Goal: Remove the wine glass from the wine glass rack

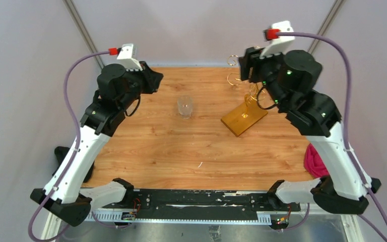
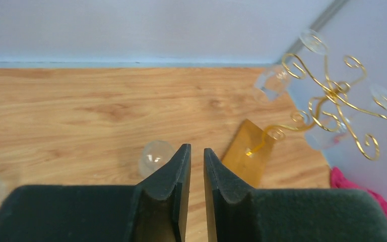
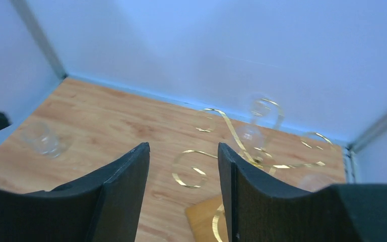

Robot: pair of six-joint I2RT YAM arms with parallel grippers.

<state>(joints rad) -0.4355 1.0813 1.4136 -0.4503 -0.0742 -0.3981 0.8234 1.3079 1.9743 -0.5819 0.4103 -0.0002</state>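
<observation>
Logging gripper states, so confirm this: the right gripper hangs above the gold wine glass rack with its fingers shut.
Wrong: the right gripper hangs above the gold wine glass rack with its fingers open, as the right wrist view shows.

A fixed camera above and behind my bases looks down on the whole table (image 1: 156,151), far enough back to frame both arms. My left wrist camera sits high, facing forward past my left pincer (image 2: 196,148), with the wine glass rack (image 2: 335,93) ahead to its right. My right wrist camera tilts down over my right pincer (image 3: 183,147), close above that rack. All three views share the rack and, apparently, the same wine glass (image 1: 185,107), ahead-left of my right pincer.
</observation>
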